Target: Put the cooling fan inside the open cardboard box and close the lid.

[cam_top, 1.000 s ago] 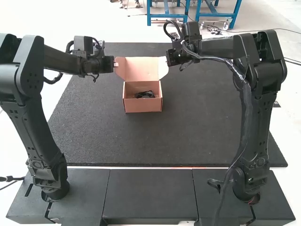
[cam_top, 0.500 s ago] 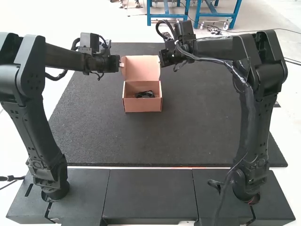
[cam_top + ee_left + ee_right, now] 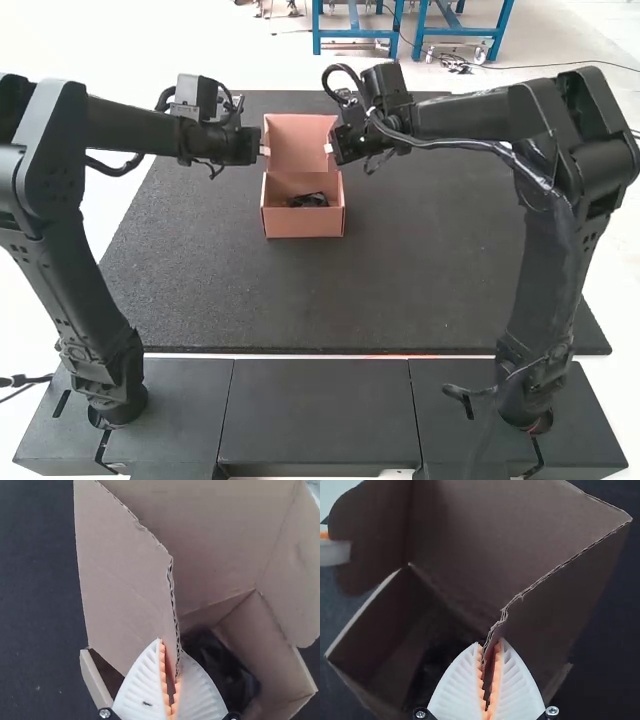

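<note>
A small cardboard box (image 3: 304, 208) stands on the black mat with its lid (image 3: 298, 143) raised behind it. The black cooling fan (image 3: 308, 199) lies inside, seen dimly as the fan (image 3: 227, 667) in the left wrist view and the fan (image 3: 437, 655) in the right wrist view. My left gripper (image 3: 262, 150) is shut on the lid's left side flap (image 3: 125, 585). My right gripper (image 3: 332, 147) is shut on the lid's right side flap (image 3: 560, 605). Both flaps are folded forward, roughly square to the lid.
The black rubber mat (image 3: 400, 270) spreads wide around the box, with bare room in front and to both sides. White floor lies beyond the mat's edges.
Both grippers have moved inward toward each other, swinging the lid's side flaps from spread outward to folded forward. The box and fan stayed in place.
</note>
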### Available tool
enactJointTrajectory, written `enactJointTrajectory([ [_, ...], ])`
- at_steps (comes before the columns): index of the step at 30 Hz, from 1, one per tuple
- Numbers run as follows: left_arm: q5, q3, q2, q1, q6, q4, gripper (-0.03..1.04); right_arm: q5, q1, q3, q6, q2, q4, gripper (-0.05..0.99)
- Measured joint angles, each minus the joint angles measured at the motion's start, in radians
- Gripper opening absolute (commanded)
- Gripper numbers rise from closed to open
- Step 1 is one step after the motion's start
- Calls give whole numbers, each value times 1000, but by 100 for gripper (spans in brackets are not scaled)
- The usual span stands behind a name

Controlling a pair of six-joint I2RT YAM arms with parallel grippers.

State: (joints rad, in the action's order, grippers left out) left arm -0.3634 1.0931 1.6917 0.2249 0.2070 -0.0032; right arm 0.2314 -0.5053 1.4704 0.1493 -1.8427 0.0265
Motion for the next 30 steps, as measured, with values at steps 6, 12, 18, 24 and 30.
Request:
enactJointTrajectory([
  [6, 0, -60, -24, 6, 0, -8, 4, -2, -16, -116, -4, 46, -33, 0],
  [12, 8, -114, -58, 19, 0, -8, 4, 5, -24, -187, -11, 79, -53, 0],
  [18, 13, -152, -90, 27, 0, -6, 4, 4, -29, -238, -24, 108, -86, 0],
  [24, 16, -203, -124, 27, -1, -7, 4, 4, -52, -287, -34, 121, -121, 0],
  [30, 16, -270, -171, 27, -8, 1, 4, -1, -67, -337, -38, 129, -166, 0],
])
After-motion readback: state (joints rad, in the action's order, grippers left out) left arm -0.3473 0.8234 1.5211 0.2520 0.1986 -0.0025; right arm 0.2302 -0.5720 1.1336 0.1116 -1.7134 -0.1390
